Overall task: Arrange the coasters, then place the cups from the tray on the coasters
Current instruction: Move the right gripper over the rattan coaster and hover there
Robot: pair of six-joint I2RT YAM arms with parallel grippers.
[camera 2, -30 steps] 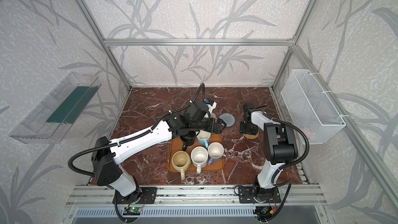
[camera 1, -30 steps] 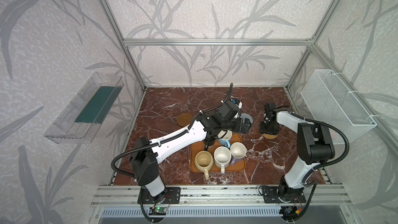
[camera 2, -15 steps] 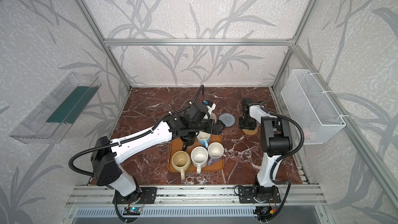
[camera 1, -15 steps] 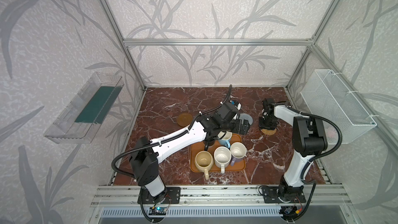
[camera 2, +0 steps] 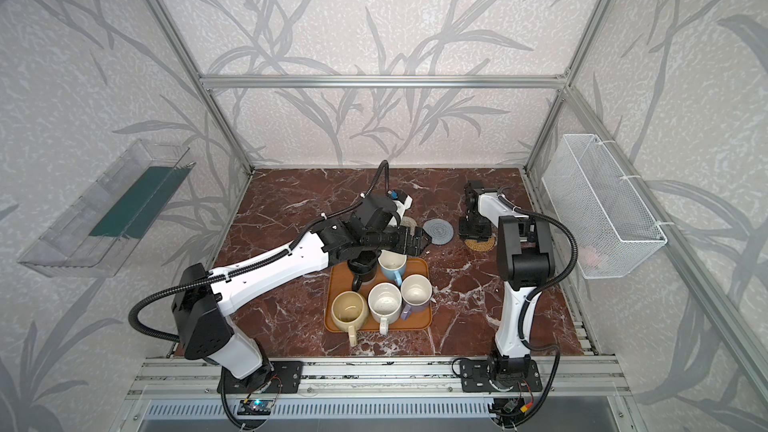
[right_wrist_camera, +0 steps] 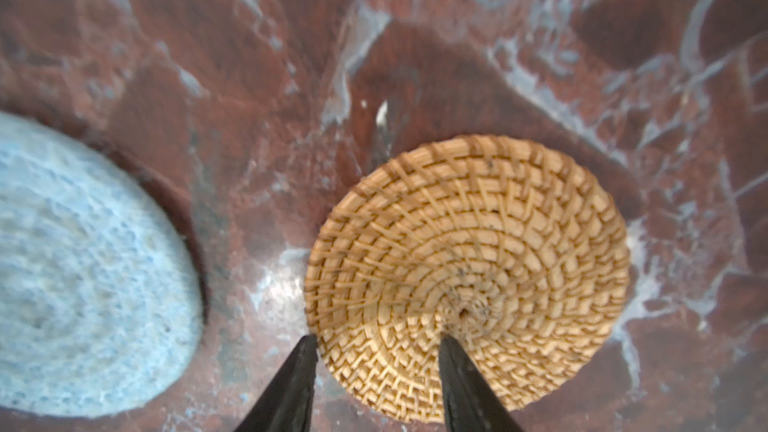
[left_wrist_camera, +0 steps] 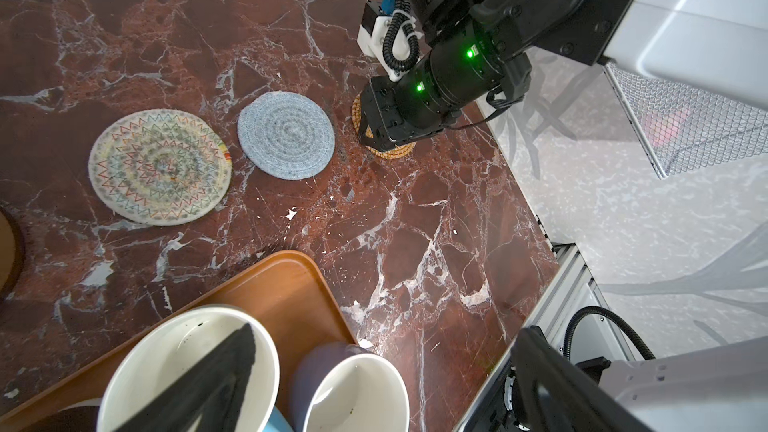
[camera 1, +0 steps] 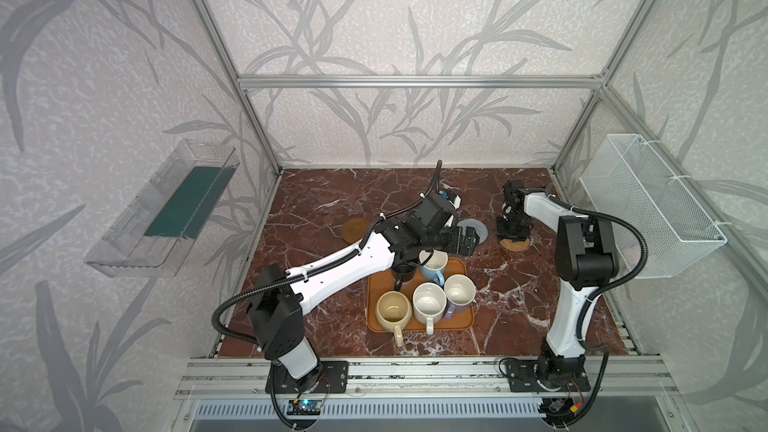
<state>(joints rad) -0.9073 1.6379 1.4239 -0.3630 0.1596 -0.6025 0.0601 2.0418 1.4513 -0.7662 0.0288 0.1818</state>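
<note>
The orange-brown tray (camera 1: 465,322) holds the black cup (camera 1: 403,274), light blue cup (camera 1: 432,265), cream-yellow cup (camera 1: 392,309), white cup (camera 1: 428,303) and lavender cup (camera 1: 459,290). Behind it lie a brown wooden coaster (camera 1: 355,229), the cream woven coaster (left_wrist_camera: 160,166), the grey woven coaster (camera 2: 438,231) and the rattan coaster (camera 1: 515,245). My right gripper (right_wrist_camera: 378,338) stands over the rattan coaster (right_wrist_camera: 469,268), with one fingertip at its rim and the other at its centre. My left gripper (camera 1: 467,241) hangs wide open above the tray's back edge, holding nothing.
A clear bin (camera 1: 162,218) hangs on the left wall and a white wire basket (camera 1: 648,205) on the right wall. The right arm's upright link (camera 1: 582,251) stands well away from the rattan coaster. An aluminium rail (camera 1: 415,367) runs along the table's front.
My right gripper has moved toward the back wall, its jaws have narrowed, and the rattan coaster has slid a little back with it. The left arm has stayed put.
</note>
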